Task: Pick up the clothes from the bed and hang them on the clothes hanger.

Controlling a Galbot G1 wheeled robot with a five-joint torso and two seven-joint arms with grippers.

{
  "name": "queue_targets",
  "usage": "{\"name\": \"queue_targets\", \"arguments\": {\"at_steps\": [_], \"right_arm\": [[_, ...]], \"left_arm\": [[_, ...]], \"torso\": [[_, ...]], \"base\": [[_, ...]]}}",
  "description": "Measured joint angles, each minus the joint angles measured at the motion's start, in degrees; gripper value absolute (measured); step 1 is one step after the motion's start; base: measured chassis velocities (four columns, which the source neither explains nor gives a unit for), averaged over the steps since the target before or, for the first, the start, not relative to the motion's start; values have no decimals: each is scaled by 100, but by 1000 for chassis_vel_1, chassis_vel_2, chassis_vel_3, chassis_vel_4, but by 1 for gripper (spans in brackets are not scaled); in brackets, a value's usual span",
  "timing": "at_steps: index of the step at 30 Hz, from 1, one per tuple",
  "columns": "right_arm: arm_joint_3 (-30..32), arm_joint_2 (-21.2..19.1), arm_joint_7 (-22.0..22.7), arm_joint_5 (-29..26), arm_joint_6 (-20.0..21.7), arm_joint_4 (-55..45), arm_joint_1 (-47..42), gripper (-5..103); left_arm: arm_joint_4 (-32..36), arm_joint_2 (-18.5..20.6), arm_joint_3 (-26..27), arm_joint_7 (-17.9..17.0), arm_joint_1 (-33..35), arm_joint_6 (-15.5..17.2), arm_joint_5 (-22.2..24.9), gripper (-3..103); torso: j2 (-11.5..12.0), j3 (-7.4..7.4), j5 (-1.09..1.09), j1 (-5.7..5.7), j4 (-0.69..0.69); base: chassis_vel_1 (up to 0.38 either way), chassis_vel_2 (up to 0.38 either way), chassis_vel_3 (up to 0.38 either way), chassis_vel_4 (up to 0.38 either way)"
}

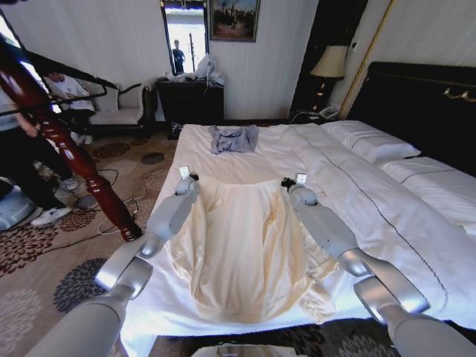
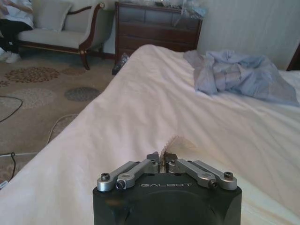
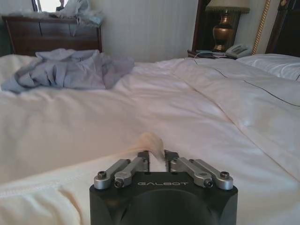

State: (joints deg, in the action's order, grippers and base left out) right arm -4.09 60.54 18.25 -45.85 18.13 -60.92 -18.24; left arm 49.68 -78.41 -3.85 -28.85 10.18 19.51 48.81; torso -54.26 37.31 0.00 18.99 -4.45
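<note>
Pinching the clothes (image 1: 242, 249) at both upper corners, I have my left gripper (image 1: 192, 178) and right gripper (image 1: 288, 183) nearly closed on cream fabric — a small tuft pokes up between each pair of fingers. The top lies spread flat on the bed (image 1: 387, 216) between my arms, near the foot edge, well apart from the grey-blue garment (image 1: 233, 137) farther up the sheet.

My two arms are smooth silver-grey tubes with rounded joints, the left arm (image 1: 149, 245) and right arm (image 1: 349, 253) each narrowing toward a wrist topped by a small white block. My left gripper (image 2: 162, 160) and right gripper (image 3: 157, 159) have black rounded housings lettered GALBOT in grey. Their metal fingers (image 2: 133, 172) are silver linkage bars pinned with dark round screws.
</note>
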Motion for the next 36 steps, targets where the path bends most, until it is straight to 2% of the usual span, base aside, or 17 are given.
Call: {"name": "queue_targets", "arguments": {"at_steps": [2, 5, 8, 11, 14, 16, 19, 21, 22, 23, 25, 26, 27, 28, 29, 33, 36], "right_arm": [[-14, -141, -5, -130, 91, -180, -96, 28], [-13, -265, -2, -219, 156, -337, -182, 33], [51, -457, 0, -382, 206, -679, -343, 50], [132, -618, 21, -517, 217, -985, -476, 61], [290, -772, 98, -639, 201, -1296, -620, 61], [442, -930, 165, -751, 197, -1658, -768, 78], [599, -1160, 208, -883, 224, -2095, -966, 88], [649, -1268, 222, -953, 241, -2319, -1055, 88], [652, -1291, 223, -990, 252, -2417, -1075, 98], [652, -1291, 223, -990, 252, -2417, -1075, 98], [664, -1311, 224, -1009, 260, -2505, -1105, 100], [693, -1323, 222, -1010, 261, -2531, -1131, 100], [729, -1328, 220, -1008, 261, -2535, -1155, 100], [729, -1328, 220, -1008, 261, -2535, -1155, 100], [794, -1332, 213, -1003, 260, -2535, -1190, 100], [996, -1360, 200, -1004, 253, -2577, -1339, 100], [1188, -1444, 206, -1004, 252, -2773, -1572, 100]], "left_arm": [[140, 90, -28, -54, 33, 136, 44, 16], [298, 224, -94, -81, 45, 267, 119, 27], [797, 599, -192, -169, 144, 500, 439, 38], [1304, 1003, -264, -223, 321, 563, 669, 48], [1852, 1339, -214, -313, 556, 554, 896, 60], [2457, 1644, -75, -424, 840, 548, 1200, 72], [3020, 1975, 34, -376, 1201, 545, 1406, 77], [3154, 2116, 64, -254, 1365, 551, 1442, 88], [3186, 2162, 73, -220, 1429, 666, 1596, 93], [3186, 2162, 73, -220, 1429, 666, 1596, 93], [3196, 2134, 53, -550, 1376, 1095, 2206, 97], [3195, 2019, 22, -1357, 1200, 1676, 3088, 99], [3188, 1934, -8, -1872, 1060, 1974, 3688, 100], [3188, 1934, -8, -1872, 1060, 1974, 3688, 100], [3149, 1847, -123, -2184, 893, 2204, 4172, 100], [3170, 1787, -294, -1966, 782, 2236, 4021, 100], [3723, 2142, -123, -1942, 1115, 2150, 4039, 100]], "torso": [[0, -1, 0, 0, -1], [0, -1, 0, -1, 1], [0, 0, 0, 0, 2], [0, 0, 0, 0, 3], [0, -1, -1, -1, 4], [0, -1, -2, 0, 3], [-1, -1, 0, -1, 4], [-1, -2, -2, -3, 2], [-1, -2, -2, -3, 2], [-1, -2, -2, -3, 2], [-1, -1, -2, -2, 7], [0, 0, -2, -1, 8], [0, 0, -2, 0, 6], [0, 0, -2, 0, 6], [-1, 0, 3, 1, 2], [0, 0, 1, 0, -5], [-1, -1, 1, 0, -3]], "base": [[0, 0, 0, 0], [0, 0, 0, 0], [0, 0, 0, 0], [0, 0, 0, 0], [0, 0, 0, 0], [0, 0, 0, 0], [0, 0, 0, 0], [0, 0, 0, 0], [0, 0, 0, 0], [0, 0, 0, 0], [0, 0, 0, 0], [0, 0, 0, 0], [0, 0, 0, 0], [0, 0, 0, 0], [0, 0, 0, 0], [0, 0, 0, 0], [0, 0, 0, 0]]}}
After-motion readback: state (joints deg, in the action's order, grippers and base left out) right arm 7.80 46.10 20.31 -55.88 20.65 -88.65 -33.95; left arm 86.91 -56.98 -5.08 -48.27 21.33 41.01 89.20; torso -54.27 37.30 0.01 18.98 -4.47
